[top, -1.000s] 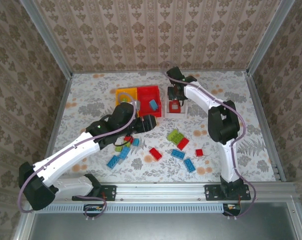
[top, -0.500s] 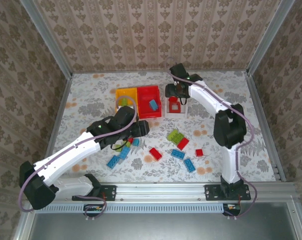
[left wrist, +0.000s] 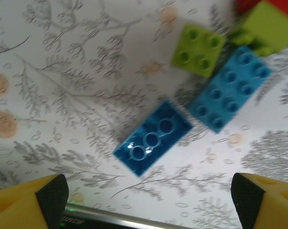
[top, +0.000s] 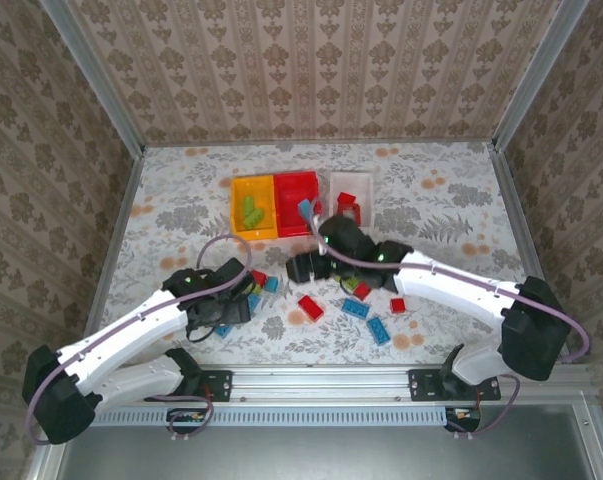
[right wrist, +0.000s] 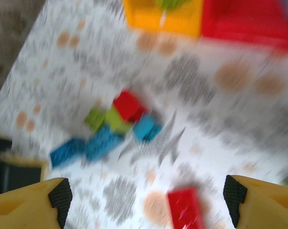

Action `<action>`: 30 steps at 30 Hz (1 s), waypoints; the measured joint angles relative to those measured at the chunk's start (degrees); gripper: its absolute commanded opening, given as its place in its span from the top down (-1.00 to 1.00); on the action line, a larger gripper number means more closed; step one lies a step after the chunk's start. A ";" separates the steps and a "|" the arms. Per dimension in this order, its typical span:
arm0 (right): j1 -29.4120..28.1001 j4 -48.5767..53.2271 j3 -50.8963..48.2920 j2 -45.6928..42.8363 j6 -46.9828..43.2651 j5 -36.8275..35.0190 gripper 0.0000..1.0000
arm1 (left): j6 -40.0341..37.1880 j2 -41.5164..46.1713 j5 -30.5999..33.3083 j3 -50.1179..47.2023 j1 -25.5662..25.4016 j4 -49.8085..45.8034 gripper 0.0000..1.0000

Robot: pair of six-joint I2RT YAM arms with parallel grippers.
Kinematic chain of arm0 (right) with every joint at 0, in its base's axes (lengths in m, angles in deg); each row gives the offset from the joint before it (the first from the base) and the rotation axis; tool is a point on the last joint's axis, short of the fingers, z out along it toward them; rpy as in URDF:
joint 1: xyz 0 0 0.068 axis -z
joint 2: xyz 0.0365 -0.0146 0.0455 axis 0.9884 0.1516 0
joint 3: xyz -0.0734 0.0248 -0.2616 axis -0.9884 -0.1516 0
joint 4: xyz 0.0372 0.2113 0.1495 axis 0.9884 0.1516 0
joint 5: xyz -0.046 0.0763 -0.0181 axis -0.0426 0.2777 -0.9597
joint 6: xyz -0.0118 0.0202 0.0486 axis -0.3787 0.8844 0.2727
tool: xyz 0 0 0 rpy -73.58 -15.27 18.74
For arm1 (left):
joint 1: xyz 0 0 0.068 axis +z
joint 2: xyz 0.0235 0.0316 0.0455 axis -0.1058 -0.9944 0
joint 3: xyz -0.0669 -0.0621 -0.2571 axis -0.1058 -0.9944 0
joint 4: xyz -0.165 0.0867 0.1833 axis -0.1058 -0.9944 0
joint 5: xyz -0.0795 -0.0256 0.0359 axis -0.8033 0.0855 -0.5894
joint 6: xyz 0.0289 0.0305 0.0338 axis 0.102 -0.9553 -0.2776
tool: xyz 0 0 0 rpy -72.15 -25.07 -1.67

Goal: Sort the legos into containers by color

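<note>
Right claw (right wrist: 146, 200) has swung back from the white bin (top: 367, 182), left claw (left wrist: 148, 198) has drawn back; both gape empty; dark blue brick (left wrist: 153, 138) just ahead of the left; closing skewed may snag its light-blue neighbour (left wrist: 229, 88).

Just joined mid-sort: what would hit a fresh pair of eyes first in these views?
Three bins stand in a row at the table's far middle: the yellow bin holds lime green bricks, the red bin a blue brick, the white bin red pieces. In front of them lie loose bricks in red, blue and green. The left gripper hangs open over a dark blue brick; the right gripper is open too.
</note>
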State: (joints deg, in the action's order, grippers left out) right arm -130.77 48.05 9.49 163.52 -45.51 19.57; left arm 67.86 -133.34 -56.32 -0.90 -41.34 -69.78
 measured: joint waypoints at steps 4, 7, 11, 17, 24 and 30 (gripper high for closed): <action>-4.59 -5.20 -8.48 -3.28 8.74 2.84 -0.73 | -2.25 -0.09 -1.07 -2.21 3.72 1.84 -0.89; -7.10 -8.37 -11.41 -5.42 14.29 3.58 -0.74 | -4.22 -2.12 -3.02 -3.26 7.89 4.04 -0.87; -9.22 -11.39 -13.44 -7.63 19.71 3.61 -0.74 | -6.60 -6.25 -5.81 -4.33 10.01 7.87 -0.87; -9.44 -11.96 -14.05 -8.33 23.21 3.30 -0.74 | -8.72 -9.49 -8.96 -6.01 10.01 12.48 -0.76; -9.44 -11.96 -14.03 -8.31 24.22 2.51 -0.73 | -9.75 -10.47 -12.44 -8.81 10.01 16.61 -0.45; -9.44 -11.96 -14.03 -8.31 24.65 2.25 -0.72 | -9.14 -10.73 -13.81 -10.62 9.46 18.56 0.00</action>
State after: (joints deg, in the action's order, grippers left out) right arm -140.22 36.10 -4.54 155.21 -20.86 21.82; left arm 58.72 -144.07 -70.13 -11.53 -31.88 -51.22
